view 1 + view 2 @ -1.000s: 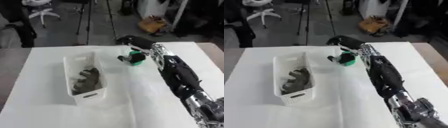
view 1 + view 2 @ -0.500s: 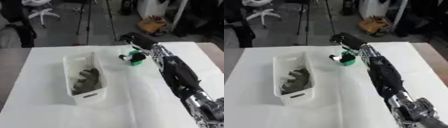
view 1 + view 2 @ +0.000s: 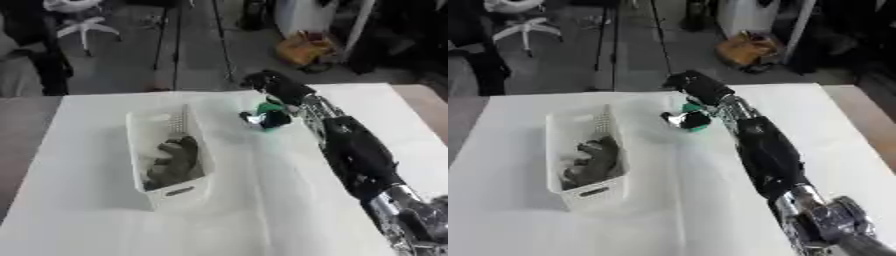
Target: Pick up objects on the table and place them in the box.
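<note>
A white slotted box stands on the left half of the white table, with a grey crumpled object lying inside it. A small green object, with my right hand's black and silver thumb in front of it, is at the far middle of the table. My right arm reaches across from the lower right. Its black hand is directly behind and over the green object, touching or nearly touching it; the blur hides whether it grips it. My left hand is not visible.
The table's far edge runs just behind the hand. Beyond it are a floor with tripod legs, an office chair and a brown bag.
Almost nothing differs: the right hand and the green object stay at the same spot at the far side of the table.
</note>
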### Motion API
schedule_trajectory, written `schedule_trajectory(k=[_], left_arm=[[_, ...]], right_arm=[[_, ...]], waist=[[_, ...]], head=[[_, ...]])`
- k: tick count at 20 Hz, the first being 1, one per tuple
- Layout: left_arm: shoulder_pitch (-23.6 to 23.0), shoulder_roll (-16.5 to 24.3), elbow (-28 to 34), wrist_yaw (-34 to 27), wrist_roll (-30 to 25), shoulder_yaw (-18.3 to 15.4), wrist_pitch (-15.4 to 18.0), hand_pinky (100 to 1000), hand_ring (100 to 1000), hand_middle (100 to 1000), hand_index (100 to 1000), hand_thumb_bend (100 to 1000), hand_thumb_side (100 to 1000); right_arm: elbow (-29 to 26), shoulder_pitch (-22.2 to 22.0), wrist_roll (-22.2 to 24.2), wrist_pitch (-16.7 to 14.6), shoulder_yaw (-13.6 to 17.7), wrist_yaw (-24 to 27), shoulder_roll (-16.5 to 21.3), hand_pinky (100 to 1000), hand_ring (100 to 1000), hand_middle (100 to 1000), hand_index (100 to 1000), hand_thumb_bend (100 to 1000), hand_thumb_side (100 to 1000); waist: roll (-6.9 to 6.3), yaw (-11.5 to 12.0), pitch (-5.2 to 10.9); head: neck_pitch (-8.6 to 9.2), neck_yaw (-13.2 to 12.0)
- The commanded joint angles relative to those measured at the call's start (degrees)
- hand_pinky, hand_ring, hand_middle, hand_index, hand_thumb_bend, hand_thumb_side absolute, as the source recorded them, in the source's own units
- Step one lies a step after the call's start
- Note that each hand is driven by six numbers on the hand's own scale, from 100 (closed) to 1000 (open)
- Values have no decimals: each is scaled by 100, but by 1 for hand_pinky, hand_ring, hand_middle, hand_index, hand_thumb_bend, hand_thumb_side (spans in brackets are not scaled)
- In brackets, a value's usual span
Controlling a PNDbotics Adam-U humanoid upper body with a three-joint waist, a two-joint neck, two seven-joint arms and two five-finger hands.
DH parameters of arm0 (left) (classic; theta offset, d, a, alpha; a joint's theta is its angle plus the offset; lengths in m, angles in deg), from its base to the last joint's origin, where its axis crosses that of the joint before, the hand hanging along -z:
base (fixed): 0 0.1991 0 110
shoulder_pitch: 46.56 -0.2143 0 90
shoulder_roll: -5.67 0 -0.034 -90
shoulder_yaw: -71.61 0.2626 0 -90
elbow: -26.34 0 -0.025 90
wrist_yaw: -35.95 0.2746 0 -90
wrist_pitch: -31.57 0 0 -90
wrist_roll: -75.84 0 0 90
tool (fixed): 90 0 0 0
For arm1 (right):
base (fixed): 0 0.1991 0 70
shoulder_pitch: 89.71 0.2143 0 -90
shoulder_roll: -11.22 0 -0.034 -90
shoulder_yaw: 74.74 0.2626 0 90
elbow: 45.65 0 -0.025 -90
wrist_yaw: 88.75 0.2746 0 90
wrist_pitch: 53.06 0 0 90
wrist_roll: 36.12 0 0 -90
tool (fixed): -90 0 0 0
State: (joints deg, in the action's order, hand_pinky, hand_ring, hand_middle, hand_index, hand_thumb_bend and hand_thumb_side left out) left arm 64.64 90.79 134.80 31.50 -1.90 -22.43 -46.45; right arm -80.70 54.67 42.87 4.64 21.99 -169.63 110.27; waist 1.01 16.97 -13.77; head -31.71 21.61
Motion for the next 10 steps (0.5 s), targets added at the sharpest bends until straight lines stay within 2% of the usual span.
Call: schedule_trajectory(k=[1, 10], left_arm=[[65, 146, 66, 6, -10, -5, 7, 428, 866, 910, 884, 490, 1000], [63, 146, 66, 5, -9, -7, 5, 427, 866, 910, 884, 491, 1000]], right_arm=[[153, 97, 9, 150, 78, -41, 163, 996, 942, 925, 955, 365, 844], [314, 91, -59, 372, 95, -34, 252, 971, 926, 917, 952, 388, 833]], waist=[[-103, 6, 152], [-91, 3, 147]], head=[[33, 22], [27, 15]])
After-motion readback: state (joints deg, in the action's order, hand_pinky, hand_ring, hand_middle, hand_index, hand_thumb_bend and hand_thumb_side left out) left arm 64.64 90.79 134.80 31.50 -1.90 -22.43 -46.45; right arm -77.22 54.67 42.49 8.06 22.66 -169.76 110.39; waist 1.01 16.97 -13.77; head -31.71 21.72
